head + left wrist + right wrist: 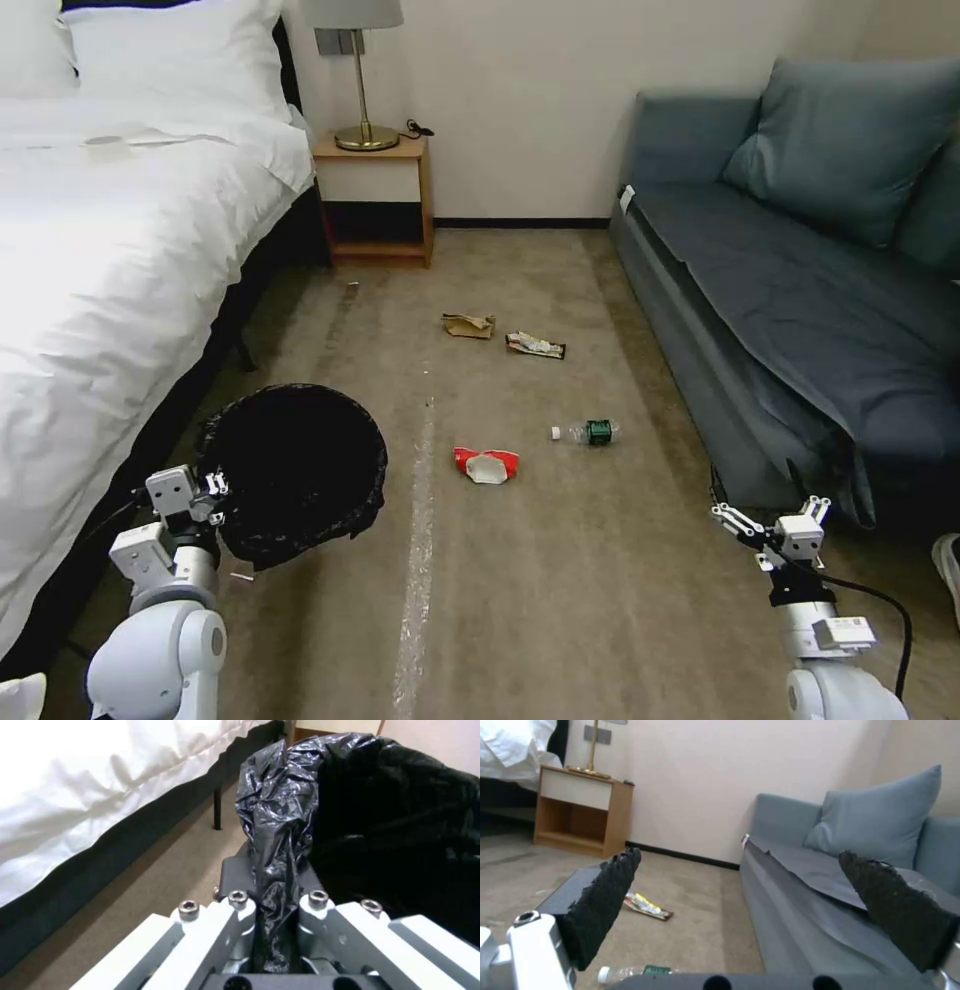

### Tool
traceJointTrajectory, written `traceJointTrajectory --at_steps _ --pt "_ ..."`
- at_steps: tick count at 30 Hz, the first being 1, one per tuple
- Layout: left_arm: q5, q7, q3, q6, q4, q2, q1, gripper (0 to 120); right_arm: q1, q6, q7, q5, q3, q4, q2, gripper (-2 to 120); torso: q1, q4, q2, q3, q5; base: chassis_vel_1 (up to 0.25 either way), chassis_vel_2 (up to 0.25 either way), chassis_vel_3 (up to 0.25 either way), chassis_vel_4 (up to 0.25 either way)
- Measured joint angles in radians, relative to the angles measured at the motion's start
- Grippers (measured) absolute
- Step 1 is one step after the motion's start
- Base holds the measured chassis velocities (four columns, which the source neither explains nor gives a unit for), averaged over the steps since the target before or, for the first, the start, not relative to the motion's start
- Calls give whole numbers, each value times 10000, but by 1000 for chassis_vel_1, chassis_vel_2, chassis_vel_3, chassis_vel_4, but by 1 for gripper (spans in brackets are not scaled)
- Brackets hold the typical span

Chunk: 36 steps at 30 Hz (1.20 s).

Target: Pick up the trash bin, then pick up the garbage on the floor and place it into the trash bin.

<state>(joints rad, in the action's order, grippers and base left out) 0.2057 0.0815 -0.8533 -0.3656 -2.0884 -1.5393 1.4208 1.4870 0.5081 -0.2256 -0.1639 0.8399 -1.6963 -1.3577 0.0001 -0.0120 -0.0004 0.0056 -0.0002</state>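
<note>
The trash bin, lined with a crinkly black bag, is held up off the floor beside the bed with its mouth tipped toward me. My left gripper is shut on its near rim; in the left wrist view the left gripper pinches a fold of the bag liner. Garbage lies on the carpet: a crushed red-and-white cup, a clear bottle with a green label, a brown paper bag and a flat wrapper. My right gripper hangs open and empty beside the sofa, well right of the bottle; the wrapper and bottle lie beyond its pads.
A white bed runs along the left, a grey sofa along the right. A wooden nightstand with a lamp stands at the far wall. A pale strip runs down the carpet. A shoe shows at the right edge.
</note>
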Motion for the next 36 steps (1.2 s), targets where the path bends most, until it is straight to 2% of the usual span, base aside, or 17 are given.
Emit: traceJointTrajectory --at_steps 36 --pt "18 35 -18 132 86 -10 -24 5 -13 13 -138 42 -83 116 4 100 0 0 0 0 0 -86 86 90 -84"
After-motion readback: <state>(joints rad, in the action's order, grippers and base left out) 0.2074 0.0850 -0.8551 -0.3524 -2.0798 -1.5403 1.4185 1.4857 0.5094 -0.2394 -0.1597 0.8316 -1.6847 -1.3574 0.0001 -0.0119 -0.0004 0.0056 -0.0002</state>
